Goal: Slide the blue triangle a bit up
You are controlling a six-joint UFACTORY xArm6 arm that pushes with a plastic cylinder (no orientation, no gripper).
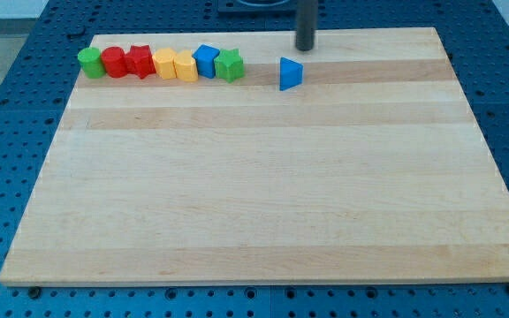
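The blue triangle (291, 73) lies near the top of the wooden board (263, 177), right of the middle. My tip (304, 48) is just above it and slightly to its right, a short gap away, not touching. To the triangle's left a row of blocks runs along the top edge: a green round block (88, 62), a red round block (114, 62), a red star-like block (140, 61), two yellow blocks (164, 64) (185, 67), a blue block (205, 61) and a green star-like block (230, 65).
The board rests on a blue perforated table (7, 132). The arm's base shows dark at the view's top (254, 7).
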